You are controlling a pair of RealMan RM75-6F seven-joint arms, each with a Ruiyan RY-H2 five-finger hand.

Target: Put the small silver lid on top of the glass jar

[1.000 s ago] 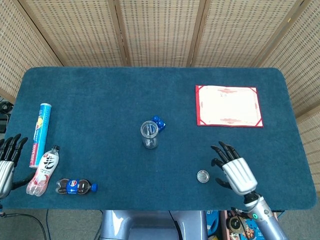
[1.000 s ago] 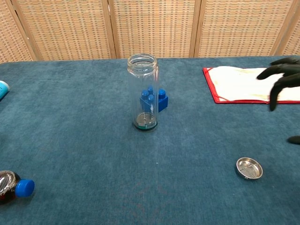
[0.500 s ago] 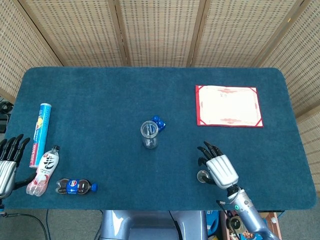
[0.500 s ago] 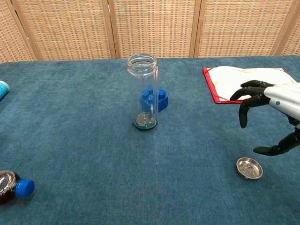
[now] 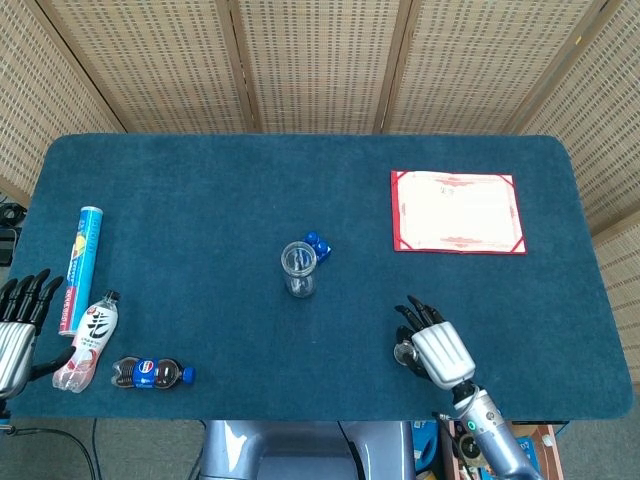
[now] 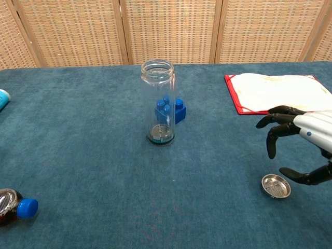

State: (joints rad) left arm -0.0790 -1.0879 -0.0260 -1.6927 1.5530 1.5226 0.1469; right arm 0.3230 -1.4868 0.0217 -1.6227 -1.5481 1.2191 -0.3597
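The small silver lid [image 6: 276, 185] is seen lying on the blue surface [image 5: 200, 220], at about 4 o'clock from the upright glass jar [image 6: 159, 102] and well apart from it. The right hand [image 6: 303, 145] is held just above the lid, fingers half curled, nothing gripped. The left hand [image 5: 18, 325] is held open at the surface's 8 o'clock edge.

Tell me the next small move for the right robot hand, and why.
Probably lower the right robot hand a little and close the fingers on the small silver lid. The lid lies flat on the table, just under the half-curled fingers, not yet gripped, and the glass jar stands open.
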